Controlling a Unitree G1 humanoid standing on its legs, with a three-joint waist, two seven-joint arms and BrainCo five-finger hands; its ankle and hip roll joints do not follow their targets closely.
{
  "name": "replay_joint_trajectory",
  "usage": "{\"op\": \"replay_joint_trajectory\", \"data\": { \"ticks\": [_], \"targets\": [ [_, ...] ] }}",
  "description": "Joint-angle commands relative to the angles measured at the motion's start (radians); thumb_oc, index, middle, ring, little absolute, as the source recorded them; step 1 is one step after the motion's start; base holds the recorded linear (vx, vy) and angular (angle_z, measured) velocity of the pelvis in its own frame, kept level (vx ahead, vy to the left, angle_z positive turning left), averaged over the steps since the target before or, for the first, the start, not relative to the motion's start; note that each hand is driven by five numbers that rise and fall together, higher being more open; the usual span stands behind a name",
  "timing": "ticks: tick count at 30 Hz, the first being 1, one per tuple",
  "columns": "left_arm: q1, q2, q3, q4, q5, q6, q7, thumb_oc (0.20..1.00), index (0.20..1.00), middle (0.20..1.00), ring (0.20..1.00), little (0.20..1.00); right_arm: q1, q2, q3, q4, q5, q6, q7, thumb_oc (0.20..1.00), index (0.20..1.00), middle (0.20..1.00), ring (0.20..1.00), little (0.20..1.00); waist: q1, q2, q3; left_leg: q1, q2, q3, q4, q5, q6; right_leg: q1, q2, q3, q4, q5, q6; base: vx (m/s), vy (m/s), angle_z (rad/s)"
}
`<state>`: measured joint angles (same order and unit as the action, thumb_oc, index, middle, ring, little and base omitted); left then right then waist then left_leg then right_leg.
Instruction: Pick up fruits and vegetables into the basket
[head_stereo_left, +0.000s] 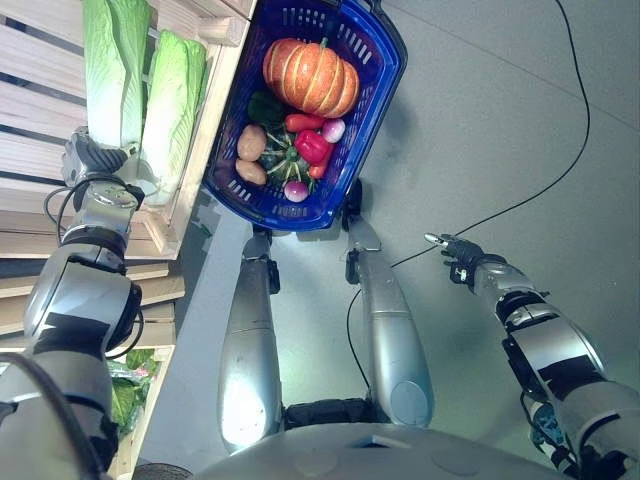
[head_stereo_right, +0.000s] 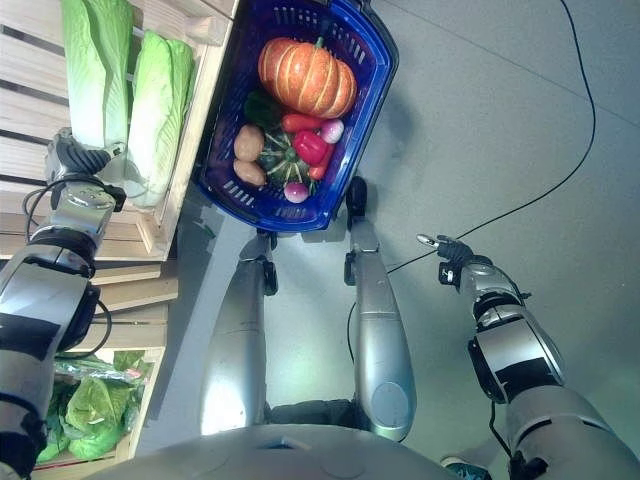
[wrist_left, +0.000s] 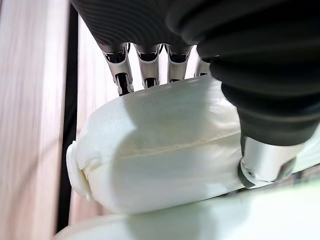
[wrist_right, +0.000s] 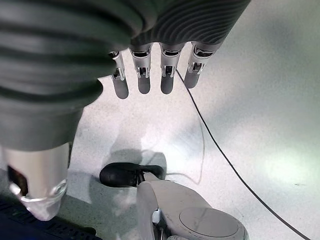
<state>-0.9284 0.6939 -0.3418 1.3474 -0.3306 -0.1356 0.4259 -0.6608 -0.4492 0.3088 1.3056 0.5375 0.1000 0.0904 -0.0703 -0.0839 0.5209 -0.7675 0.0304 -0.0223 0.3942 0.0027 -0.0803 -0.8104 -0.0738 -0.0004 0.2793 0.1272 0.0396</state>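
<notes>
At wooden shelf (head_stereo_left: 40, 60), left robot hand (head_stereo_left: 88, 155) curled round white base of napa cabbage (head_stereo_left: 112, 60); grasp step, next needs lift toward blue basket (head_stereo_left: 385, 60); right robot hand (wrist_right: 150, 70) relaxed, empty.

pumpkin (head_stereo_left: 311, 76) in basket (head_stereo_left: 378, 92), cabbages (head_stereo_left: 116, 70) left

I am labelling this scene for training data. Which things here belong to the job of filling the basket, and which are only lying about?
Belonging to the job:
- blue basket, already holding a pumpkin
- two napa cabbages on the wooden shelf
- left hand, fingers curled round one cabbage's white base
- right hand, open over the floor

Lying about:
- bagged greens on a lower shelf
</notes>
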Motion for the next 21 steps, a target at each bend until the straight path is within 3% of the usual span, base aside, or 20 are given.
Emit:
{"op": "replay_joint_trajectory", "data": {
  "ticks": [1, 5, 13, 21],
  "targets": [
    [0.05, -0.094, 0.115, -0.039, -0.157, -0.127, -0.032, 0.2, 0.2, 0.2, 0.2, 0.2, 0.071, -0.04, -0.012, 0.012, 0.05, -0.046, -0.022, 1.0, 1.0, 1.0, 1.0, 1.0, 0.003, 0.057, -0.001, 0.025, -0.041, 0.013, -0.088, 0.034, 0.014, 0.057, 0.057, -0.055, 0.084, -0.155, 0.003, -0.02, -0.063, 0.01],
    [0.098, -0.094, 0.167, -0.105, -0.181, -0.207, -0.017, 0.2, 0.2, 0.2, 0.2, 0.2, 0.078, -0.039, -0.035, -0.019, 0.089, -0.095, -0.038, 1.0, 1.0, 1.0, 1.0, 1.0, 0.013, 0.059, -0.001, 0.047, -0.042, 0.011, -0.097, 0.031, 0.014, 0.08, 0.056, -0.062, 0.076, -0.157, 0.001, -0.02, -0.062, 0.0],
    [0.198, -0.094, 0.204, -0.321, -0.111, -0.278, 0.064, 0.2, 0.2, 0.2, 0.2, 0.2, 0.093, -0.051, -0.08, -0.129, 0.174, -0.209, -0.077, 1.0, 1.0, 1.0, 1.0, 1.0, 0.031, 0.067, -0.001, 0.078, -0.045, 0.009, -0.109, 0.025, 0.014, 0.119, 0.052, -0.07, 0.061, -0.161, -0.001, -0.02, -0.036, 0.01],
    [0.227, -0.086, 0.183, -0.512, 0.002, -0.29, 0.119, 0.2, 0.2, 0.2, 0.2, 0.2, 0.1, -0.054, -0.109, -0.298, 0.2, -0.281, -0.144, 1.0, 1.0, 1.0, 1.0, 1.0, 0.039, 0.076, -0.001, 0.091, -0.048, 0.01, -0.117, 0.024, 0.016, 0.136, 0.05, -0.077, 0.055, -0.162, -0.002, -0.01, -0.003, 0.01]
  ]
}}
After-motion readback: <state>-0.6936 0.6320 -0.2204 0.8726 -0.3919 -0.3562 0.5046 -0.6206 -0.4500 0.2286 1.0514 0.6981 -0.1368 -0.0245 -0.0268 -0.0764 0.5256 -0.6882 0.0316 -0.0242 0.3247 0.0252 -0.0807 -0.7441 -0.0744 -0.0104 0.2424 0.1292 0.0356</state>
